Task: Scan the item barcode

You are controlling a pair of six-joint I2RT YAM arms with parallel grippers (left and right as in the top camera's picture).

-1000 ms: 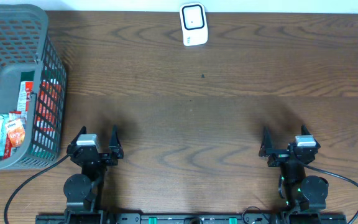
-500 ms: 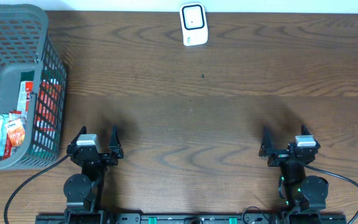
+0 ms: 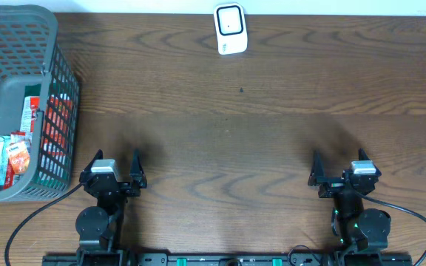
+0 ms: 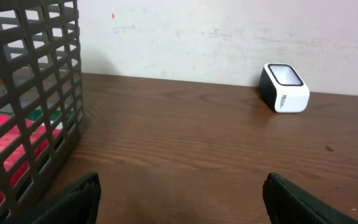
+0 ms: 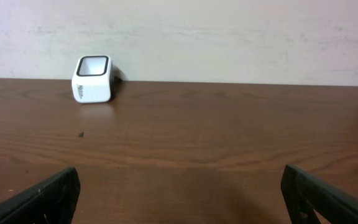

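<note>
Nothing has moved since the earlier frames; both arms sit parked at the near edge of the surface (image 3: pixel 235 133). Left end effector (image 3: pixel 117 159): jaws spread wide, holding nothing. Right end effector (image 3: pixel 338 159): likewise wide apart and empty. Packaged items (image 3: pixel 6 159) lie inside the grey basket (image 3: pixel 63 77) at the far left, well apart from both end effectors. White scanner (image 3: pixel 229 28) stands at the far edge, centre, near the wall.
</note>
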